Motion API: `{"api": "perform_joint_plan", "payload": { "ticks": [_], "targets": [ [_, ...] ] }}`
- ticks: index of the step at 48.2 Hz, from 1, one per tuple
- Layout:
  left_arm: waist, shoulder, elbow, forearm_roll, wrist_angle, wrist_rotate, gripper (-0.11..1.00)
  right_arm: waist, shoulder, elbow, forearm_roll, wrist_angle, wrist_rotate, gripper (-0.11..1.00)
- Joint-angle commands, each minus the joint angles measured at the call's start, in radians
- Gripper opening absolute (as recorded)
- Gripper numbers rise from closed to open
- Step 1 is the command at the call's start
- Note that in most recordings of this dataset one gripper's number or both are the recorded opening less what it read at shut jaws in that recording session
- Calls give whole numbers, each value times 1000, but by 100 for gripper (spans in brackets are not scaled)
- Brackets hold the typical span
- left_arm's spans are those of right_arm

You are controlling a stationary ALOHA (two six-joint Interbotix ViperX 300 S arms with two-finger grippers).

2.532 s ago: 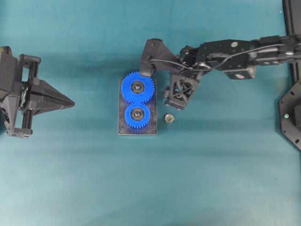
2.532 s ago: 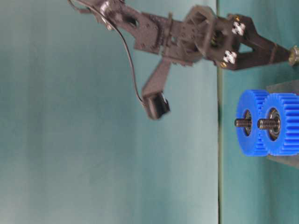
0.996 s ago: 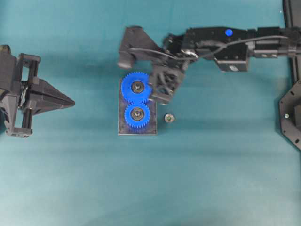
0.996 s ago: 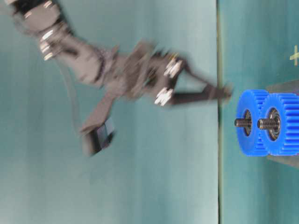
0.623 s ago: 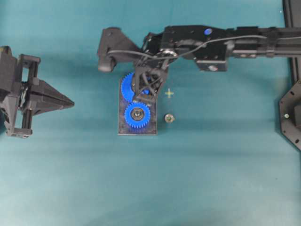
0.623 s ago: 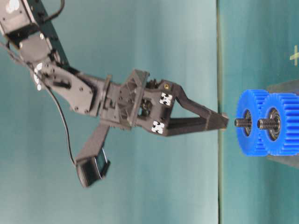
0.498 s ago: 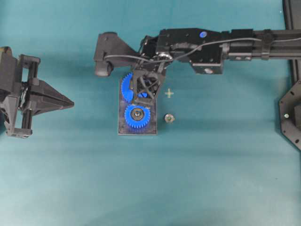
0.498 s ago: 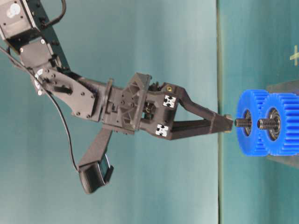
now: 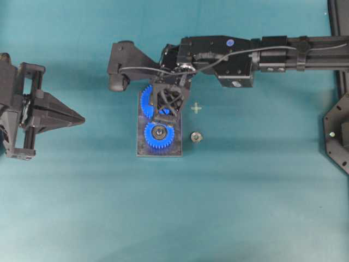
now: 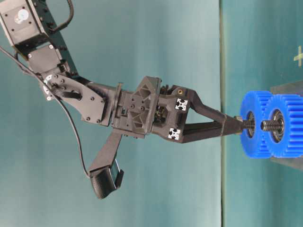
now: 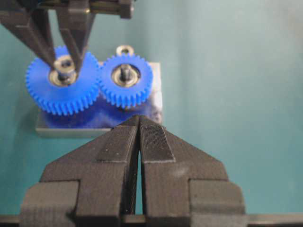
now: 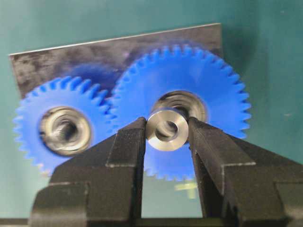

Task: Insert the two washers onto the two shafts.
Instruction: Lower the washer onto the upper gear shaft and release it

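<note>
My right gripper (image 12: 166,124) is shut on a silver washer (image 12: 166,129), pinched by its rim between both fingers. It holds the washer right over the hub of the larger blue gear (image 12: 222,94). In the table-level view its tips (image 10: 238,126) meet the end of that gear's threaded shaft, which they hide. In the left wrist view the washer (image 11: 64,63) sits at the top of that shaft. The second gear (image 9: 158,132) has a bare shaft (image 10: 266,126). My left gripper (image 9: 82,118) is shut and empty, well left of the plate.
Both gears stand on a grey base plate (image 9: 173,150). A small metal nut-like ring (image 9: 196,137) lies on the teal table just right of the plate. A yellow cross mark (image 9: 196,108) is on the table above it.
My right gripper has carried the washer from beside the plate to over the larger gear and lowered it until its tips reach the shaft end. The left arm has not moved.
</note>
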Motion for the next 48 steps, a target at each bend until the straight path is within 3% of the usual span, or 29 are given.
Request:
{"api": "perform_joint_plan", "payload": {
  "ticks": [1, 48],
  "targets": [
    [-2, -5, -12, 3, -8, -2, 0, -5, -18, -23, -2, 0, -9, 30],
    [-2, -5, -11, 3, -8, -5, 0, -6, -9, -11, 3, 26, 0, 31]
  ]
}}
